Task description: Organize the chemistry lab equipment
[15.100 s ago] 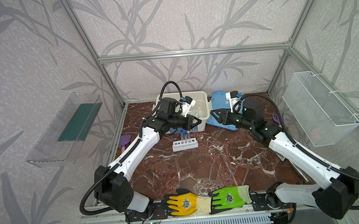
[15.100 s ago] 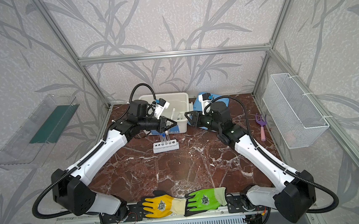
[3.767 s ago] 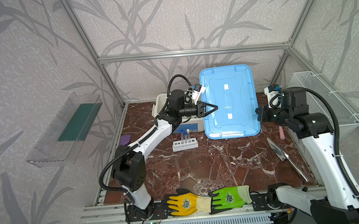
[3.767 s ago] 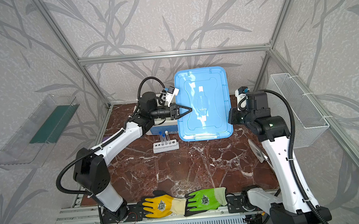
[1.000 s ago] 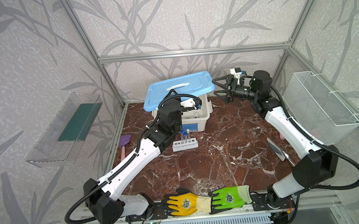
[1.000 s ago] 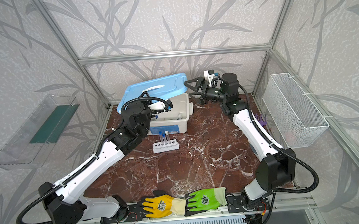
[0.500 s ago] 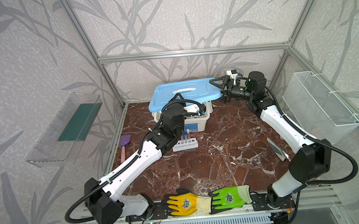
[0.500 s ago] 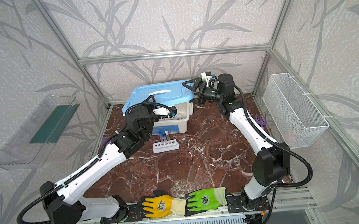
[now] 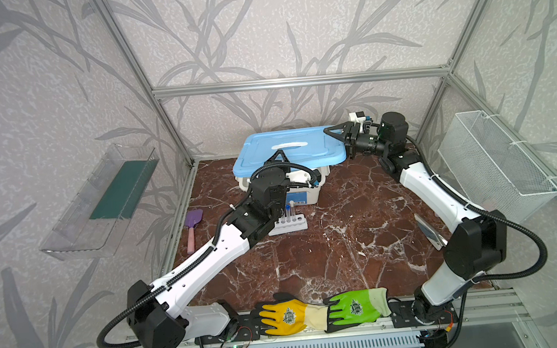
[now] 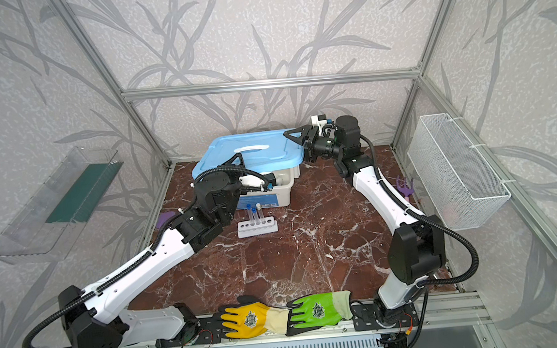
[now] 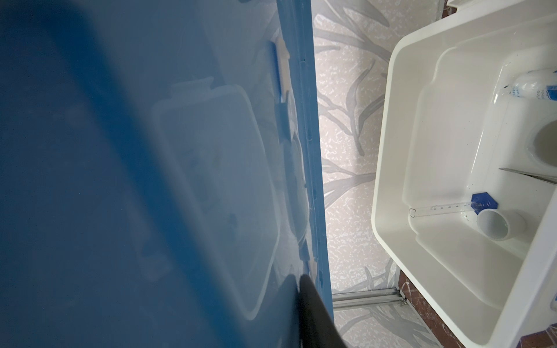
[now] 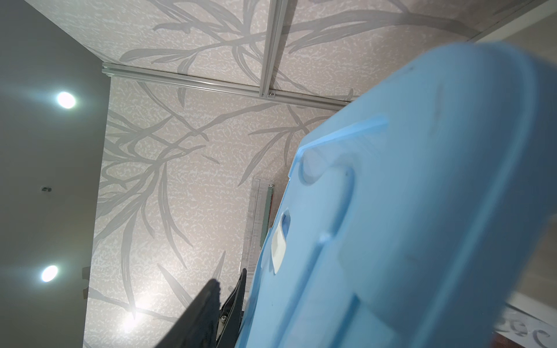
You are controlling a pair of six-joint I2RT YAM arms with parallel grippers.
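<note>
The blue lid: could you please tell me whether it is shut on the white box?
Not shut. The lid hangs above the box; the left wrist view shows a gap between them.

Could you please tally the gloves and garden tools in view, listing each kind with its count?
Gloves: 2 (yellow glove, green glove)
Garden trowel: 1
Garden rake: 1
Total: 4
</note>
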